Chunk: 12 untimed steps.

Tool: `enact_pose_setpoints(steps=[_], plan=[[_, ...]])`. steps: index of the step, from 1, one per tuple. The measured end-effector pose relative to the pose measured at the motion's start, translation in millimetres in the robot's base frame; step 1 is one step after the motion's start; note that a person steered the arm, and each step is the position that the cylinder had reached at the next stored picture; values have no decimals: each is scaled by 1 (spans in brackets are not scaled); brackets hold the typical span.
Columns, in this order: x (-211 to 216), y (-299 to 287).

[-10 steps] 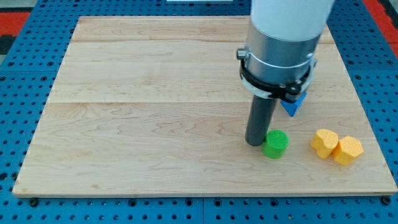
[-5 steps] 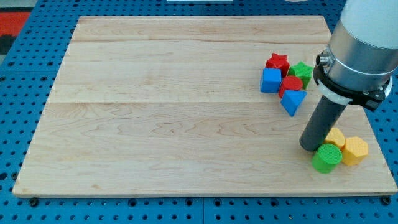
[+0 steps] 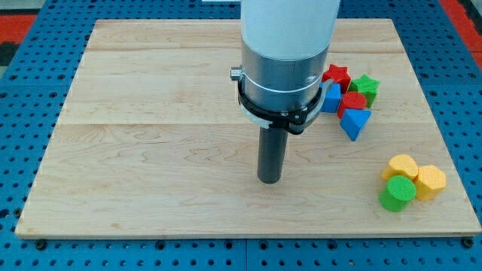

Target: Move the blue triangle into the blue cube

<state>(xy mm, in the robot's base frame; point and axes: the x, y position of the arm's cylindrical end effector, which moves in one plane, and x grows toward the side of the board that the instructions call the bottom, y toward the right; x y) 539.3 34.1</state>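
blue triangle [image 3: 355, 123] | right side (unobstructed) | blue cube [image 3: 331, 98] | upper-right, partly hidden

The arm comes down from the top centre of the frame as a wide pale cylinder, then a grey collar ringed by a black clamp. Below it the straight dark rod stands upright. My tip [image 3: 269, 180] sits just below the frame's centre, seemingly touching the surface, though contact is hard to confirm.
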Motion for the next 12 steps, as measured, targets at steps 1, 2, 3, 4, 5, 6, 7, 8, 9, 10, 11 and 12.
enact_pose_setpoints(steps=[1,2,3,4,5,6,7,8,9,10,11,12], plan=[[-7,0],[-81,0],[-159,8],[-160,43],[-160,61],[-160,81],[-160,100],[-160,125],[-160,125],[-160,111],[-160,80],[-187,83]])
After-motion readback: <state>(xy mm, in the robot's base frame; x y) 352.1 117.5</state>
